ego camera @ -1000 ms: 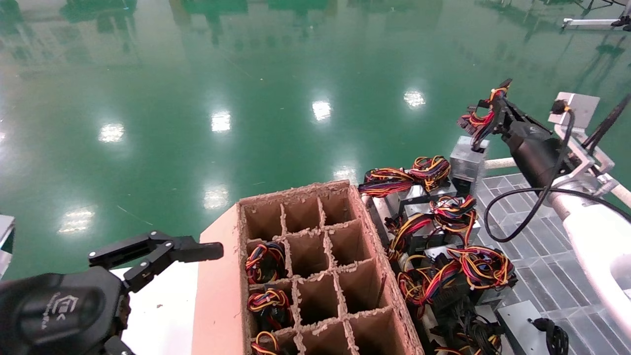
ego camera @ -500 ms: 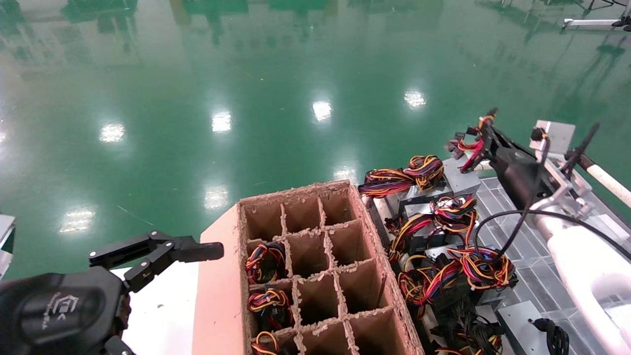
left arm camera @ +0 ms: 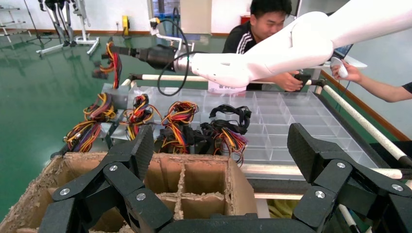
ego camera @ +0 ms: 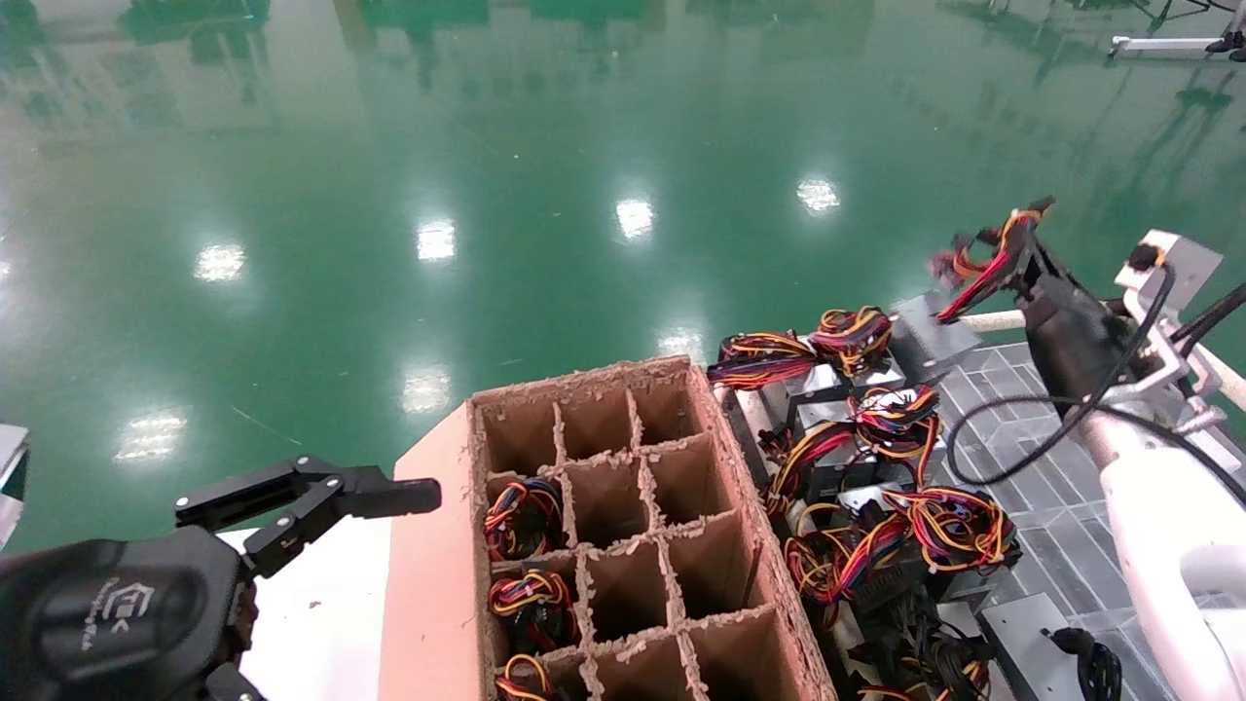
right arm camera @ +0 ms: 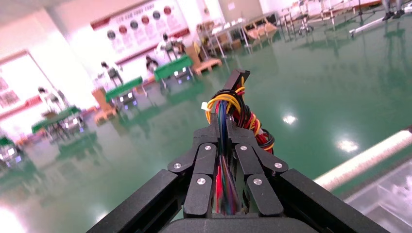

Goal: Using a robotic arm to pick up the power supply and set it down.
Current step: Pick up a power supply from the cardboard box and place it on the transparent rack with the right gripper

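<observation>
My right arm [ego camera: 1158, 506] reaches up and away from me over the clear grid tray [ego camera: 1061, 487] at my right, stretched long toward the far end of the pile of power supplies [ego camera: 876, 467], while my left arm stays parked low beside the cardboard divider box [ego camera: 623, 545], its left gripper [ego camera: 321, 501] spread open and empty. My right gripper [ego camera: 1017, 258] is clenched on a bundle of coloured wires [right arm camera: 233, 116], and the power supply [ego camera: 930, 336] those wires belong to hangs tilted just below and inward of it, above the far edge of the pile. Any set-down turns on that box dangling under the gripper, not in it, and it may well swing.
</observation>
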Tool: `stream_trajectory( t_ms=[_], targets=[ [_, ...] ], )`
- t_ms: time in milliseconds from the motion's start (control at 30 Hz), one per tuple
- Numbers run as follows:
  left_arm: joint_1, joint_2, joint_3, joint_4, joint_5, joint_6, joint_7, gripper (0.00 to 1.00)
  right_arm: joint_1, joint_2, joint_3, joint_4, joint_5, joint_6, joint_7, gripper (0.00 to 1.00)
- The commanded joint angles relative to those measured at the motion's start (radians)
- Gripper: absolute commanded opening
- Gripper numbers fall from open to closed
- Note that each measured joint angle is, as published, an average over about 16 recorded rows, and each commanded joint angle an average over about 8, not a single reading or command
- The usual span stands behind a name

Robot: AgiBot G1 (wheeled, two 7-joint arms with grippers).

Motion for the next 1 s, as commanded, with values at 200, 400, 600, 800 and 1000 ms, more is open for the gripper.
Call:
stream_trajectory(
  t_ms=[200, 400, 600, 800, 1000],
  targets=[
    [0.000, 0.000, 0.000, 0.000, 0.000, 0.000, 0.000, 1.00, 0.003, -0.023, 0.017, 0.005, 0.025, -0.012, -0.024, 0.00],
    [0.000, 0.000, 0.000, 0.000, 0.000, 0.000, 0.000, 1.00, -0.001, -0.041, 0.017, 0.007, 0.025, -0.014, -0.042, 0.00],
    [0.000, 0.000, 0.000, 0.000, 0.000, 0.000, 0.000, 1.00, -0.006, -0.051, 0.019, 0.004, 0.027, -0.011, -0.051, 0.00],
    [0.000, 0.000, 0.000, 0.000, 0.000, 0.000, 0.000, 1.00, -0.025, -0.050, 0.022, -0.003, 0.032, -0.008, -0.052, 0.00],
    [0.000, 0.000, 0.000, 0.000, 0.000, 0.000, 0.000, 1.00, -0.045, -0.033, 0.023, -0.007, 0.034, -0.007, -0.052, 0.00]
  ],
)
